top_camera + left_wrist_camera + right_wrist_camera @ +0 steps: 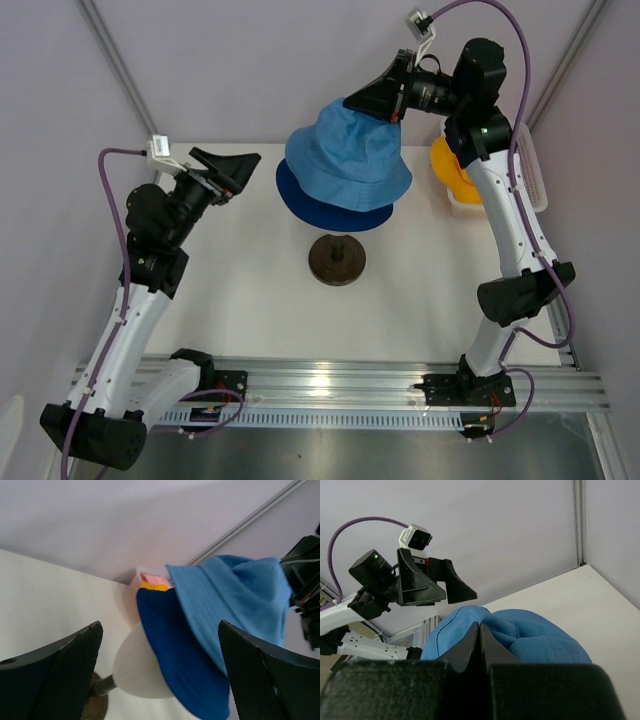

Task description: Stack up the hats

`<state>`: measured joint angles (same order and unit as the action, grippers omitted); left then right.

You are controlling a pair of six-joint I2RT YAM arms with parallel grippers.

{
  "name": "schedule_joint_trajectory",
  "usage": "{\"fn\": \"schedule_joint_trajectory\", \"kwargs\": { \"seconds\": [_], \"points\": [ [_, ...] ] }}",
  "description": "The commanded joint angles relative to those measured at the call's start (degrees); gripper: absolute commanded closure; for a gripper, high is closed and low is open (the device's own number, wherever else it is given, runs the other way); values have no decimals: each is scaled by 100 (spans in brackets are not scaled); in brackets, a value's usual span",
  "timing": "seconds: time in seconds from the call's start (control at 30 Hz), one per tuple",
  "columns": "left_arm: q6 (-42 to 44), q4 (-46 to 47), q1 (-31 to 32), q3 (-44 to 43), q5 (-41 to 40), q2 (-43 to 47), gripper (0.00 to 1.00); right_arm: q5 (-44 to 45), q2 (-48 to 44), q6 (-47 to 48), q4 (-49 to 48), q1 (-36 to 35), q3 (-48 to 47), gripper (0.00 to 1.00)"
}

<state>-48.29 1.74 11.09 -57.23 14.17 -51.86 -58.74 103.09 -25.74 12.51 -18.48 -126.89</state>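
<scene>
A light blue hat (345,155) hangs tilted over a dark blue hat (330,215), which sits on the cream mannequin head (137,665). My right gripper (352,103) is shut on a fold of the light blue hat's crown (540,640) at its far top; the jaws (480,625) are pressed together on the fabric. My left gripper (238,165) stands open to the left of the hats, apart from them, with nothing between its fingers (75,670). A yellow-orange hat (447,168) lies in the basket at the right. A strip of the basket (155,579) shows behind the dark blue hat (175,645).
The mannequin's dark round base (337,258) stands mid-table below the hats. A white mesh basket (535,175) sits at the right edge against the wall. Grey walls close the back and sides. The arm bases and a metal rail (330,385) line the near edge.
</scene>
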Motion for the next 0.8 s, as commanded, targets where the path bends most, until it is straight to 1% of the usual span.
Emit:
{"fn": "schedule_joint_trajectory", "kwargs": {
  "seconds": [0.0,0.03,0.13,0.37,0.47,0.63,0.77],
  "points": [
    [-900,1117,-46,-191,419,-210,1,12,-105,280,120,-129,-64,100],
    [-1188,1197,-28,-183,472,-272,1,29,-113,297,120,-147,-29,100],
    [-1550,1574,86,-174,648,-518,1,47,-192,429,155,-173,102,100],
    [-1666,1786,437,-613,1070,-1168,3,363,-561,859,322,-182,673,100],
    [-1675,1751,508,-693,1158,-1318,4,451,-693,886,208,-182,928,100],
    [-1718,1708,604,-850,1167,-1450,7,363,-711,860,129,-182,956,100],
    [-1885,1645,666,-869,1123,-1591,11,407,-737,939,146,-174,947,98]
  ]
}}
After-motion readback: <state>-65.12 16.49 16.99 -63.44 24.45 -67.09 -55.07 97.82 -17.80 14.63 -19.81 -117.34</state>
